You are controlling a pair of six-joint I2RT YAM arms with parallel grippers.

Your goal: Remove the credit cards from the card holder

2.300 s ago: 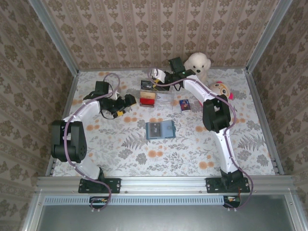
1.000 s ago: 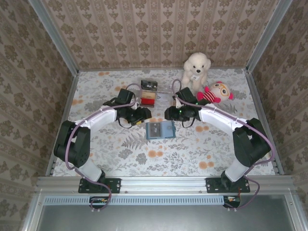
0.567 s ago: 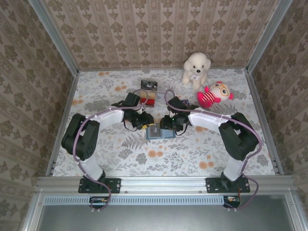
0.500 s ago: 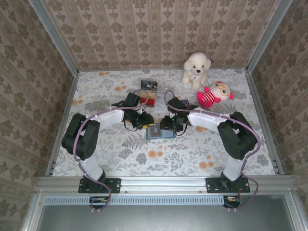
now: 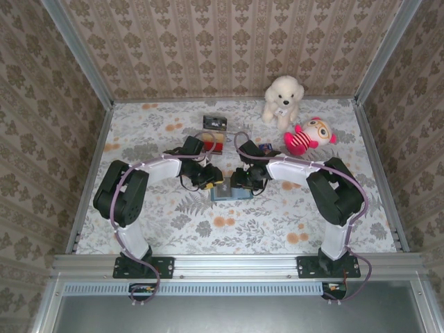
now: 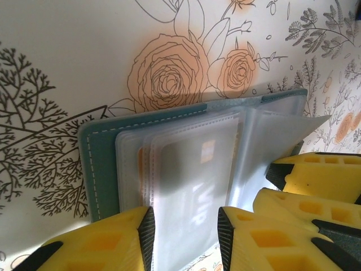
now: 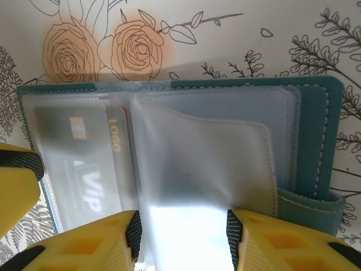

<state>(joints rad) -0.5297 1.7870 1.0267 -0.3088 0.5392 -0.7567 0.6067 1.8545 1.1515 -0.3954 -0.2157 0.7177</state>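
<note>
Both arms have swung in from the far part of the table and now meet over the card holder [image 7: 316, 141], which lay uncovered between them about two seconds ago. The teal holder lies open and flat, directly under both pincers. A grey credit card [image 7: 79, 169] marked VIP, with a chip, sits inside a clear sleeve ahead and to the left of the right pincer [image 7: 181, 243]. A second card [image 7: 115, 141] lettered LOGO peeks out beside it.

The right pincer's jaws stand apart. A loose clear sleeve page [image 7: 203, 169] arches up between them, unpinched. The left pincer [image 6: 183, 240] is parted too, its yellow fingers astride the sleeve with the grey card, gripping nothing.

Beyond the left pincer a red card [image 5: 219, 139] and a dark card [image 5: 215, 123] lie on the floral table [image 5: 277, 222]. Beyond the right pincer sit a white plush bear [image 5: 282, 97] and a red doll [image 5: 309, 135].
</note>
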